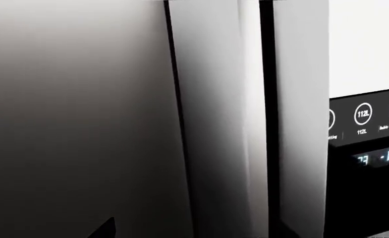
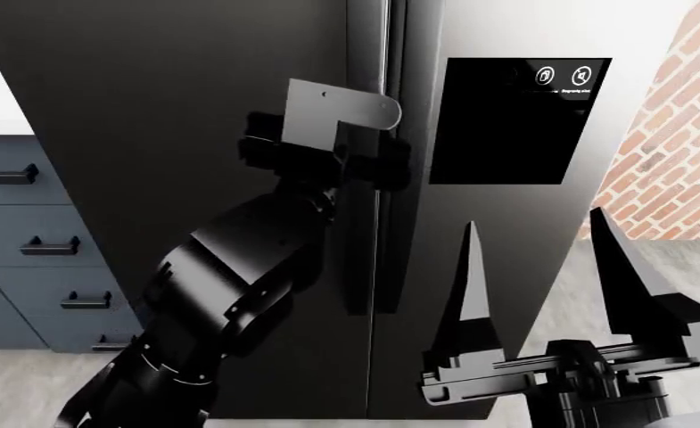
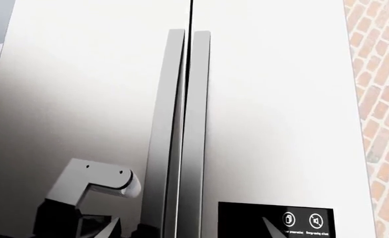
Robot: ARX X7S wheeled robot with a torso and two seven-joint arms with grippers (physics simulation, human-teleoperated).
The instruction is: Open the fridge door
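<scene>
Drawers [image 2: 22,241]: blue-grey fronts with short black handles, at the far left of the head view, beside the fridge and apart from the arms.

Fridge door [image 2: 195,116]: tall glossy black panel, the left of two; it appears closed, its edge flush with the twin door along the centre seam.

Left gripper [image 2: 380,169]: raised against the door at the seam, its grey camera bracket [image 2: 332,111] just above it. The arm's bulk hides the fingers in the head view but the left wrist view shows their tips at its bottom edge, spread apart.

Bar handle [image 3: 158,139]: long vertical bar along the door's inner edge, seen clearly in the right wrist view beside the matching handle of the twin door [image 3: 201,139]. The left gripper sits at or just beside these two bars; contact is not visible.

Twin door [image 2: 505,232]: carries the dark display panel [image 2: 516,120] with small white icons; not the target.

Right gripper [image 2: 540,294]: low in front of the twin door, its two pointed fingers [image 2: 469,285] spread wide and holding nothing.

Brick wall [image 2: 671,134]: at the far right.

Risks, as judged: the two handles lie almost touching, so the left fingers could close on the wrong bar and pull the twin door; a shallow grip could slip off the glossy bar; a straight pull, not following the hinge arc, could lose the handle.
</scene>
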